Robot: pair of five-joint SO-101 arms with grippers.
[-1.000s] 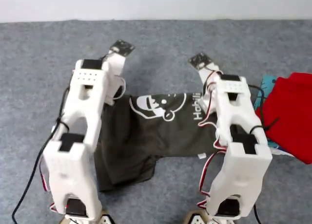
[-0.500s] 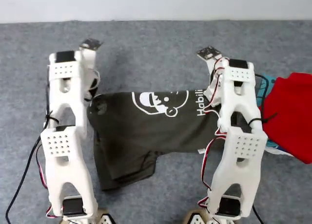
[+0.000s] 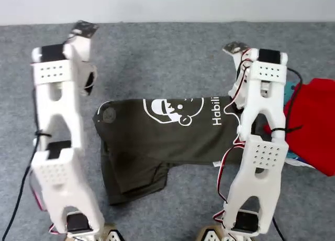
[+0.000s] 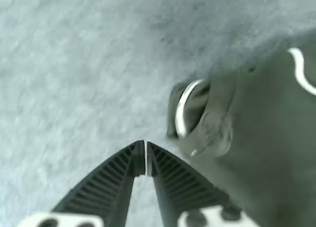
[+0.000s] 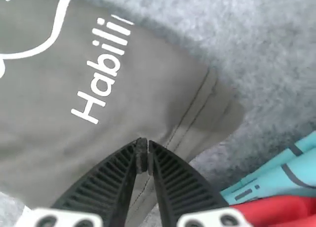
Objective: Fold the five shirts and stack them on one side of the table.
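Both clenched empty, the left claw [image 4: 146, 160] hangs just beside the dark shirt [image 4: 266, 138], the right claw [image 5: 142, 155] above its edge.

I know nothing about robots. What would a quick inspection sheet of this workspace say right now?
Surface: grey carpet-like surface, bare around the shirts.
Job's things: dark shirt with white print lies partly folded in the middle; red shirt lies on a teal shirt at one side.
Clutter: nothing seen.
Grippers: left gripper shut, over bare surface beside the dark shirt's edge; right gripper shut, above that shirt's hemmed edge, contact unclear.
Cables: black cable trails by one arm's base; red and white wires loop along the other arm.
Surroundings: pale wall behind the table.
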